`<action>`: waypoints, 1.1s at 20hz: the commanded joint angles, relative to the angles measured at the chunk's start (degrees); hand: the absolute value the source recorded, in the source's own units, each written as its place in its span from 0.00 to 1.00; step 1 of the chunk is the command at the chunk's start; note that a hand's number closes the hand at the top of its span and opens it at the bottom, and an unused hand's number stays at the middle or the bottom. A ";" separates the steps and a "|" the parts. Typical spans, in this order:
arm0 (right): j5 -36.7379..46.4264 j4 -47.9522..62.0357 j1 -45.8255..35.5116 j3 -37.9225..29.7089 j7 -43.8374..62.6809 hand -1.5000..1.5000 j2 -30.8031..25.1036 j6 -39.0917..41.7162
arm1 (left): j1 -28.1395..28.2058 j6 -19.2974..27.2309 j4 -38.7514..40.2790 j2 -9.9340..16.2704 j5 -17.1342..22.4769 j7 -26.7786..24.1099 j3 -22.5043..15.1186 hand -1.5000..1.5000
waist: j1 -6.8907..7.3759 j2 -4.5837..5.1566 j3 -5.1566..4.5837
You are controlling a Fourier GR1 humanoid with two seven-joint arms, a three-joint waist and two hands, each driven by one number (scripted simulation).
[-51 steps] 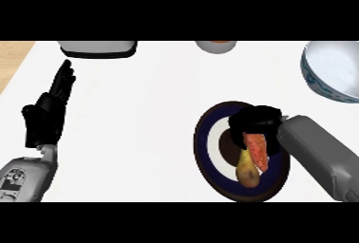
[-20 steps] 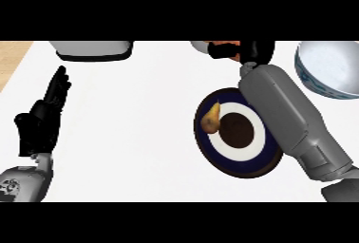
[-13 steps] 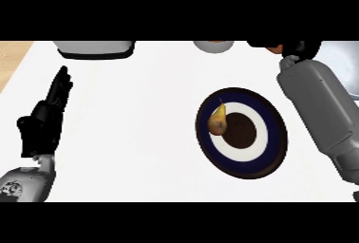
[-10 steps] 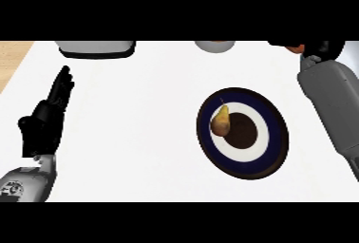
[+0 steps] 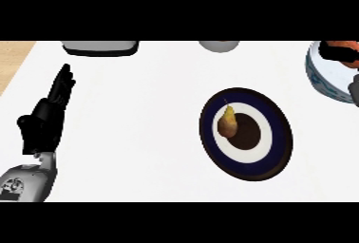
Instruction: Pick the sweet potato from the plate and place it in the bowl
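**Hovering over the bowl, potato in hand**

Near left: black left hand point(image 5: 45, 118) resting, fingers straight, well apart from everything. Centre: dark blue round plate with white ring point(image 5: 245, 133) carries only a yellow-brown pear point(image 5: 226, 122), stem pointing far. Far right: black right hand point(image 5: 336, 51) curled round the orange sweet potato point(image 5: 341, 45), directly above the blue-and-white bowl point(image 5: 324, 78). Potato's long axis can't be read. Judgement: release is straight down, right hand only.

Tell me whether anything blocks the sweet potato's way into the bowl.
Nothing visible does. The right robot hand holds the sweet potato directly over the bowl at the view's right edge; the pear lies apart on the plate.
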 commanded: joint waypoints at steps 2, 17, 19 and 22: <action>3.17 10.69 -0.63 -0.96 -4.10 1.00 -5.52 -0.97 | -1.32 -0.34 0.77 -0.25 -0.66 0.52 -0.06 0.50 | 1.08 0.54 0.07; -11.98 17.63 1.45 -16.57 -22.72 0.00 -6.22 7.73 | -2.91 -0.83 1.30 -1.37 -0.89 -0.58 -0.17 0.50 | 2.78 1.58 0.49; -14.75 16.18 2.81 -19.13 -28.47 0.00 -5.33 8.70 | -5.28 -0.13 2.92 -2.09 -1.59 0.10 -0.40 0.50 | 1.58 1.57 0.54; -16.89 16.20 2.06 -21.83 -31.84 0.00 -6.94 8.96 | -3.10 -0.27 2.29 -2.26 -1.55 -1.17 -0.58 0.50 | 2.46 1.53 0.48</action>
